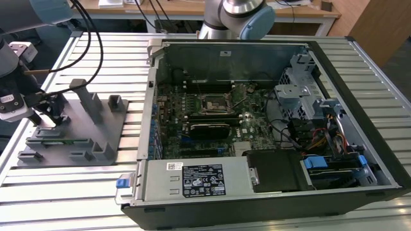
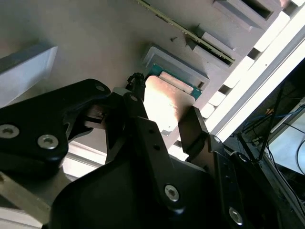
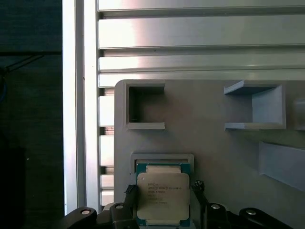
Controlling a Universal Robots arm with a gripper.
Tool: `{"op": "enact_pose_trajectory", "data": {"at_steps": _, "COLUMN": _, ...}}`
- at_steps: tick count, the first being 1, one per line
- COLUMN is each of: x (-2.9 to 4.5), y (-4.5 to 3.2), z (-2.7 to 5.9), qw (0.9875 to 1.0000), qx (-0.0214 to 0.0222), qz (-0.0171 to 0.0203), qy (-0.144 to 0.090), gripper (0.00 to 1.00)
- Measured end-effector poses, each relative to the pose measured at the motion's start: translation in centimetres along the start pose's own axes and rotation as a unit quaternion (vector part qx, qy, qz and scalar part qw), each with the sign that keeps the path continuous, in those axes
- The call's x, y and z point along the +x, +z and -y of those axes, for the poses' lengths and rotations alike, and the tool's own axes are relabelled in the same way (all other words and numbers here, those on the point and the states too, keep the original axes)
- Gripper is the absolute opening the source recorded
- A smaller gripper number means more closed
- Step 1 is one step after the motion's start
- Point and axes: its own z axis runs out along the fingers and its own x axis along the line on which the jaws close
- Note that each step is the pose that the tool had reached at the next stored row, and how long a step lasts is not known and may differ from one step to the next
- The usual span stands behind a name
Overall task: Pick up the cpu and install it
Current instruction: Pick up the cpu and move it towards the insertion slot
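Black gripper (image 3: 164,188) gripping a small, square, silvery-topped cpu (image 3: 163,200).
The cpu is lying in a pocket of a grey plastic tray (image 3: 214,143); fingers (image 3: 130,192) are gripping it by its edges.

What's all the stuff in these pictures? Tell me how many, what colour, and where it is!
cpu: one, silvery top with a green edge, in a pocket of the tray.
tray: one, grey, on the table at the exterior view's left.
computer case: one, black and grey, open, beside the tray toward the exterior view's right.
motherboard: one, dark green, inside the case.
socket: one, black-framed, in the middle of the motherboard.
power supply box: one, silver, at the case's near edge.
table: one, silvery slats, under everything.
robot arm: one, silver and pale blue, behind the case.
gripper: one, black, at the cpu, over the tray.
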Motion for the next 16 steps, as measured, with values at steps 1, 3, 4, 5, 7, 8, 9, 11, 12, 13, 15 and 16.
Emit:
{"op": "enact_pose_trajectory", "data": {"at_steps": 1, "x": 0.0, "y": 0.0, "z": 0.0, "qw": 1.0, "qx": 0.0, "qz": 0.0, "qy": 0.0, "gripper": 0.53}}
{"op": "enact_pose_trajectory", "data": {"at_steps": 3, "x": 0.0, "y": 0.0, "z": 0.0, "qw": 1.0, "qx": -0.0001, "qz": 0.0, "qy": 0.0, "gripper": 0.53}}
{"op": "enact_pose_trajectory", "data": {"at_steps": 4, "x": 0.0, "y": -0.02, "z": 0.0, "qw": 1.0, "qx": -0.0001, "qz": 0.0, "qy": 0.0, "gripper": 0.53}}
{"op": "enact_pose_trajectory", "data": {"at_steps": 5, "x": 0.01, "y": -0.07, "z": 0.0, "qw": 1.0, "qx": 0.0, "qz": -0.0001, "qy": 0.0, "gripper": 0.53}}
{"op": "enact_pose_trajectory", "data": {"at_steps": 7, "x": 0.01, "y": -0.23, "z": -0.01, "qw": 1.0, "qx": 0.0001, "qz": -0.0001, "qy": 0.0, "gripper": 0.53}}
{"op": "enact_pose_trajectory", "data": {"at_steps": 8, "x": 0.01, "y": -0.31, "z": -0.01, "qw": 1.0, "qx": 0.0, "qz": 0.0, "qy": 0.0, "gripper": 0.53}}
{"op": "enact_pose_trajectory", "data": {"at_steps": 9, "x": 0.01, "y": -0.42, "z": -0.01, "qw": 1.0, "qx": 0.0, "qz": -0.0001, "qy": 0.0, "gripper": 0.53}}
{"op": "enact_pose_trajectory", "data": {"at_steps": 11, "x": 0.01, "y": -0.62, "z": -0.02, "qw": 1.0, "qx": 0.0, "qz": -0.0001, "qy": 0.0, "gripper": 0.53}}
{"op": "enact_pose_trajectory", "data": {"at_steps": 12, "x": 0.02, "y": -0.7, "z": -0.03, "qw": 1.0, "qx": 0.0, "qz": -0.0001, "qy": 0.0, "gripper": 0.53}}
{"op": "enact_pose_trajectory", "data": {"at_steps": 13, "x": 0.02, "y": -0.8, "z": -0.03, "qw": 1.0, "qx": 0.0, "qz": -0.0001, "qy": 0.0, "gripper": 0.53}}
{"op": "enact_pose_trajectory", "data": {"at_steps": 15, "x": 0.02, "y": -1.02, "z": -0.04, "qw": 1.0, "qx": 0.0, "qz": -0.0001, "qy": 0.0, "gripper": 0.53}}
{"op": "enact_pose_trajectory", "data": {"at_steps": 16, "x": 0.02, "y": -1.1, "z": -0.04, "qw": 1.0, "qx": 0.0, "qz": 0.0, "qy": 0.0, "gripper": 0.53}}
